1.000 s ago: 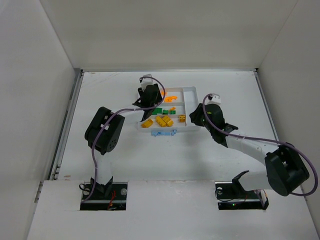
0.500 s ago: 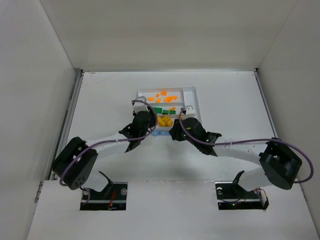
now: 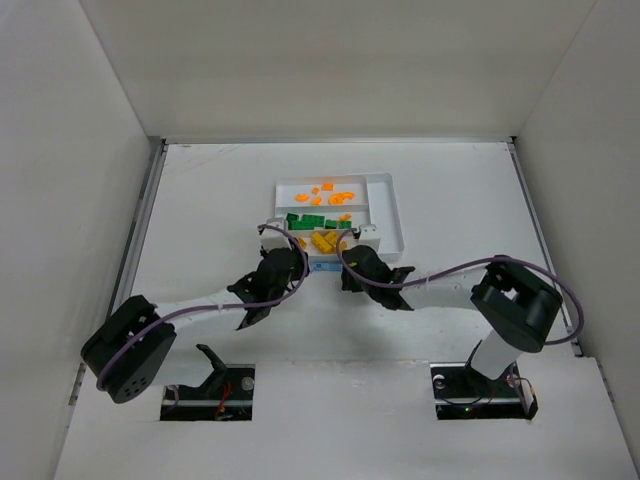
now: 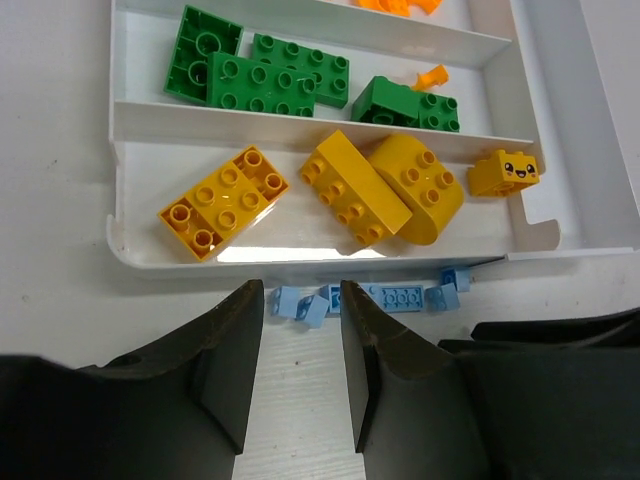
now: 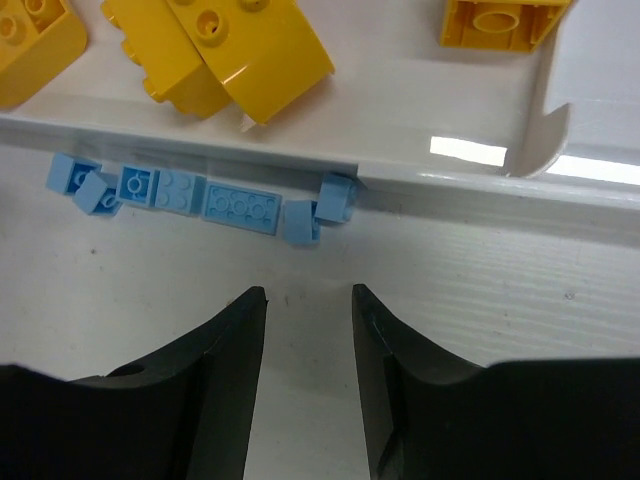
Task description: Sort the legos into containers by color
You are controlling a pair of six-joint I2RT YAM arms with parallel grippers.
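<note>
- Light blue legos (image 4: pixel 390 297): row on table (image 4: pixel 60 300) along tray's (image 4: pixel 300 265) lower rim, long axis left-right.
- Left gripper (image 4: pixel 298 290): spread, row's left end at fingertips; nearer.
- Right gripper (image 5: pixel 307 292): spread, row above-left.

The white tray (image 3: pixel 396 222) lies flat on the desk (image 3: pixel 200 200), its three long sections running side by side. Orange bricks (image 3: pixel 330 194) are scattered in the far section. Green bricks (image 4: pixel 262 82) lie in the middle one, with one small orange piece (image 4: pixel 432 76) among them. Yellow bricks (image 4: pixel 224 201) sit in the near one, a small face-printed brick (image 4: pixel 503 172) at its right end. Light blue bricks (image 5: pixel 240 205) lie in a loose row on the desk, just outside the tray's near wall
</note>
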